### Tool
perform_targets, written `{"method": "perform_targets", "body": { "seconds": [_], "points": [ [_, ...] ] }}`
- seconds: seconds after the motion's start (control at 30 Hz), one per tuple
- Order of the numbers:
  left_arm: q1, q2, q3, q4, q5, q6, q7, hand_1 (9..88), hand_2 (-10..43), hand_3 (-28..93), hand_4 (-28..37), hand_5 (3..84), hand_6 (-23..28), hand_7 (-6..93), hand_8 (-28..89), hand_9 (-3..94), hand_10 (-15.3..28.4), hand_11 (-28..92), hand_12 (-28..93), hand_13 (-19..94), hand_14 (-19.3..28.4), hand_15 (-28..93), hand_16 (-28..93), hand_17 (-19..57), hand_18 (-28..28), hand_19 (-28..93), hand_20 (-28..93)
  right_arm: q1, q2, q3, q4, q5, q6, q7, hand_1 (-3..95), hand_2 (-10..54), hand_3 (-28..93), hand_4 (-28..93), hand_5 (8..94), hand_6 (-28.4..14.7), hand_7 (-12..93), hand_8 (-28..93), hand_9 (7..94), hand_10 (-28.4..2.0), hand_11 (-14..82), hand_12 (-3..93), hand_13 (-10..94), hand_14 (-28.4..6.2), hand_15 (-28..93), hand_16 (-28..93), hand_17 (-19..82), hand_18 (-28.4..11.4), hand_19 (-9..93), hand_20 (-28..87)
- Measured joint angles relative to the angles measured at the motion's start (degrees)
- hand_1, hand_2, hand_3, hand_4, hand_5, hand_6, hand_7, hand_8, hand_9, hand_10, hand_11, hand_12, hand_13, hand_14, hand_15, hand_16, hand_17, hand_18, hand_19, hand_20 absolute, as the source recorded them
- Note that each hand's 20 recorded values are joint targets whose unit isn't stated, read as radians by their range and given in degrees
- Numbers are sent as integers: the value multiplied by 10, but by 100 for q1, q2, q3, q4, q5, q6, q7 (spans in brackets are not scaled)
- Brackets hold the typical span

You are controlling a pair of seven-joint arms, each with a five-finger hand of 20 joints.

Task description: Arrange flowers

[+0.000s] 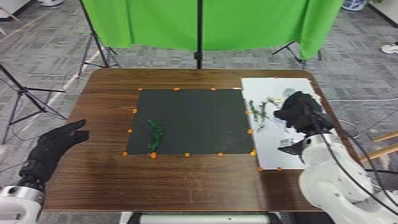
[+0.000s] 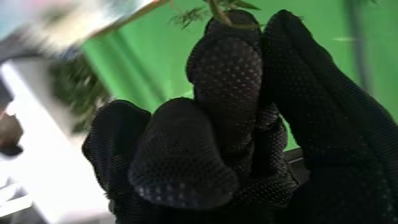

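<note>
The right wrist view is showing close up what the head view is giving very small: a thin brownish stem with narrow green leaves point(image 2: 218, 12) is crossing a black fingertip at the far end of the right hand point(image 1: 298, 112). The hand point(image 2: 226, 75) is pinching that stem at its tips, with its fingers standing close together and some of them bending inward. Behind it, the green curtain point(image 2: 142, 55) is hanging, and a blurred patch of foliage point(image 2: 78, 87) is lying off to one side.

The head view is giving the layout. The right arm point(image 1: 333, 172) is reaching in over the white board point(image 1: 275, 161) on the right part of the wooden desk point(image 1: 160, 185), its hand hanging over the board's outer side. A pale rounded thing point(image 1: 289, 92), too small to name, is sitting at the hand's far end. Several loose green sprigs point(image 1: 258, 111) are lying on the board, just to the left of this hand. One more green sprig point(image 1: 155, 136) is lying lengthwise on the left part of the black mat point(image 1: 195, 117), which orange markers point(image 1: 153, 155) are edging.

The left hand point(image 1: 55, 142) is hanging by the desk's left edge, its fingers relaxed and extending forward, the thumb standing apart.
</note>
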State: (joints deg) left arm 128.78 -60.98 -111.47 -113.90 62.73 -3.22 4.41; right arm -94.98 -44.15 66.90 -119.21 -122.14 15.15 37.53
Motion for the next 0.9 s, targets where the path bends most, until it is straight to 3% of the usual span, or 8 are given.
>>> {"method": "perform_targets", "body": {
  "seconds": [0.27, 0.4, 0.57, 0.77, 0.9],
  "points": [
    [28, -20, -83, -42, 26, -73, -140, 280, -48, 646, -195, 435, 55, 78, -46, 441, 142, 174, 143, 338, 189, 163, 40, 35, 155, 84, 180, 1312, -1188, -1555, 775, 806, -130, -41, 557, -95, 577, -63, 806, -21, 369, 183, 908, -105, 450, 260, 937, -4, 646, 306, 703, -115, 932, 575],
    [42, -34, -106, -91, 95, -85, -275, 288, -51, 643, -191, 434, 56, 77, -46, 436, 141, 173, 142, 333, 188, 163, 40, 33, 154, 83, 180, 1626, -1623, -1964, 962, 785, -318, 21, 559, -95, 572, -56, 805, -19, 372, 184, 911, -106, 453, 256, 937, -1, 650, 288, 711, -110, 932, 558],
    [42, -36, -166, -112, 154, -234, -440, 289, -51, 640, -188, 433, 57, 76, -45, 434, 141, 173, 142, 330, 188, 161, 40, 30, 153, 83, 179, 1690, -2119, -1957, 1150, 631, -348, 144, 560, -95, 566, -46, 800, -18, 383, 181, 918, -104, 452, 248, 937, 1, 661, 254, 724, -103, 932, 531],
    [42, -21, -196, -134, 157, -287, -576, 288, -45, 633, -189, 428, 59, 74, -46, 428, 140, 171, 141, 323, 190, 159, 40, 26, 153, 83, 179, 1584, -2426, -1828, 1268, 556, -294, 200, 570, -95, 555, -46, 788, -24, 402, 179, 932, -100, 439, 236, 937, 1, 669, 217, 741, -86, 932, 471],
    [41, -6, -218, -136, 157, -464, -753, 287, -43, 631, -188, 427, 60, 72, -44, 424, 141, 168, 141, 322, 189, 159, 40, 24, 153, 85, 179, 1392, -2558, -1759, 1339, 665, 50, 200, 580, -95, 551, -56, 776, -29, 419, 168, 936, -99, 431, 231, 937, 1, 668, 200, 754, -76, 932, 402]
  ]
}}
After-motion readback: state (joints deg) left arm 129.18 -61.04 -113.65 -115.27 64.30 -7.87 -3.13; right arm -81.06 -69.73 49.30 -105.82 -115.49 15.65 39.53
